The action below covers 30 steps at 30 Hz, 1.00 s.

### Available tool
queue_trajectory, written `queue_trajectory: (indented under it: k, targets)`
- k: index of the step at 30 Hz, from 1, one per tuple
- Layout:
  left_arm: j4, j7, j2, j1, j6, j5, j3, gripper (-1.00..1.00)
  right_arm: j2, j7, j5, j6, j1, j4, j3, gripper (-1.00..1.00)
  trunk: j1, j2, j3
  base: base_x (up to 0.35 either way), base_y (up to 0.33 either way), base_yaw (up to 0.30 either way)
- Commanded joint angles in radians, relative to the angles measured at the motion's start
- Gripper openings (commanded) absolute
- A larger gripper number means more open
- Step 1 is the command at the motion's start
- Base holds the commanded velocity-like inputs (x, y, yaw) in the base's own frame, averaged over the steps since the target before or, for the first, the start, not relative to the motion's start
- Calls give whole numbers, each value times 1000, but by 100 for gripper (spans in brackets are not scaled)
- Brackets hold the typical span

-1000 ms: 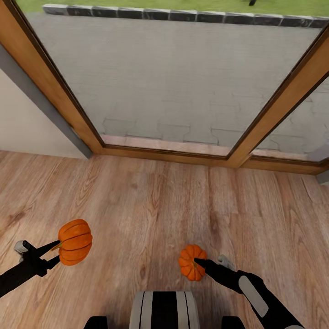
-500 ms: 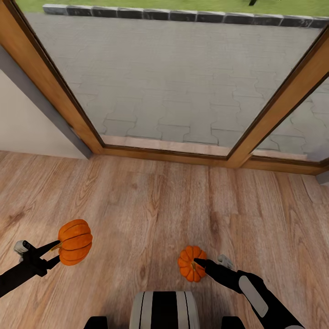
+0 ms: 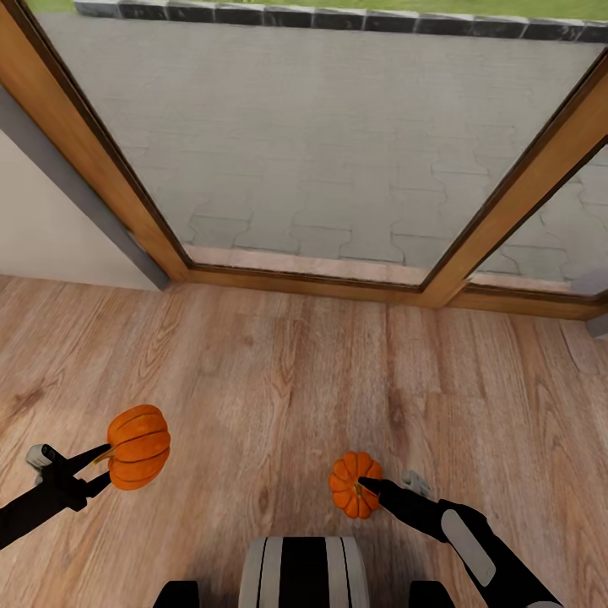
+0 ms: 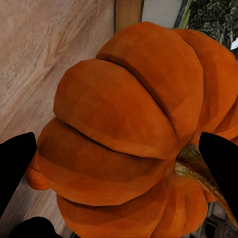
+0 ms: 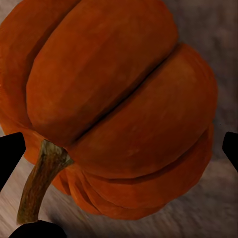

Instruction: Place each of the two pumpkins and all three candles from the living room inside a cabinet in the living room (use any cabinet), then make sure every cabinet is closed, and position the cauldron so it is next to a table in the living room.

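Note:
I hold two orange ribbed pumpkins above the wooden floor. The larger pumpkin (image 3: 138, 447) hangs at the lower left of the head view, with my left gripper (image 3: 103, 469) shut on it near its stem. Up close, this pumpkin (image 4: 134, 139) sits between the dark fingertips (image 4: 15, 158). The smaller pumpkin (image 3: 350, 484) is at the lower middle, and my right gripper (image 3: 365, 487) is shut on it. In the right wrist view that pumpkin (image 5: 114, 109) shows its brown stem. The candles, the cabinet, the cauldron and the table are out of view.
Ahead stands a large glass door with a wooden frame (image 3: 304, 280), and grey paving lies beyond it. A pale wall (image 3: 51, 236) meets the frame at the left. Wood plank floor (image 3: 279, 380) stretches between me and the door. My base (image 3: 302, 572) shows at the bottom.
The whole picture has shifted slightly up. Both grippers keep their pumpkins in the same pose.

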Motion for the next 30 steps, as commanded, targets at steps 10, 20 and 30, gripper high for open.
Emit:
queue_trajectory:
  k: [10,20,30]
  targets:
    - [1,-4,1,-1,10,7,-6,-100,-1,1,-4,2,0,-1,2,100,2,-1,-16,0,0,0]
    - [0,-4,1,-1,10,7,-8,-100,-1,-2,-4,1,0,0,2,100,2,-1,-16,0,0,0]
    - [-1,-4,1,-1,10,7,-8,-100,2,-7,-5,-64,0,1,1,100,4,-2,-35,0,0,0]
